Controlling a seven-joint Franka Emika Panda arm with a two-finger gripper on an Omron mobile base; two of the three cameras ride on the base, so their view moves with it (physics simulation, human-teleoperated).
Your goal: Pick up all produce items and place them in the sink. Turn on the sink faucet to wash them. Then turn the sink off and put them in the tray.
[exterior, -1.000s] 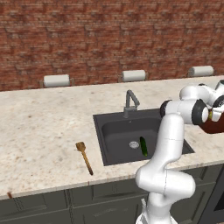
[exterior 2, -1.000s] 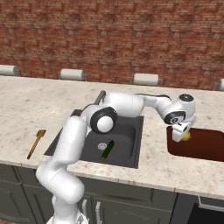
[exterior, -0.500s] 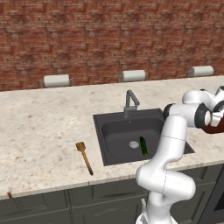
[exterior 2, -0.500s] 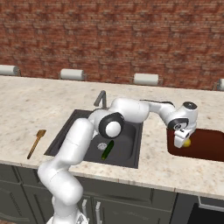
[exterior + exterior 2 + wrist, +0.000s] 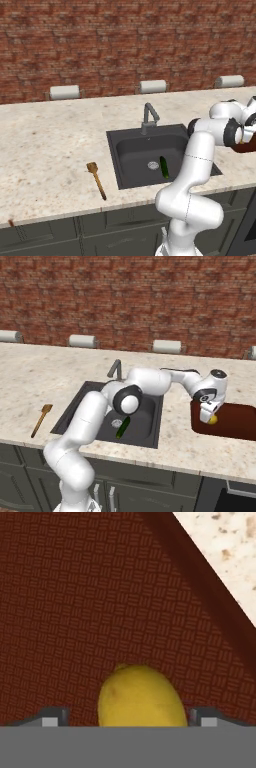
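My gripper (image 5: 208, 417) hangs low over the left end of the dark reddish-brown tray (image 5: 235, 425). The small yellow rounded piece (image 5: 140, 696) lies on the tray floor (image 5: 75, 587) between my fingertips (image 5: 52, 717). The jaws stand open, with a gap showing on the left side of the piece (image 5: 213, 419). The slim dark green cucumber (image 5: 164, 167) lies in the dark sink (image 5: 131, 149) beside the silver drain, also the cucumber (image 5: 122, 427). The grey faucet (image 5: 148, 116) stands at the sink's back edge.
A brown wooden spoon (image 5: 96, 180) lies on the speckled counter left of the sink. The tray's rim and a corner of counter (image 5: 230, 552) show close by in the hand view. A brick wall with paper towel rolls (image 5: 152, 86) backs the counter.
The hand has moved a little right and down onto the tray with the yellow piece. The jaws have widened away from the piece.
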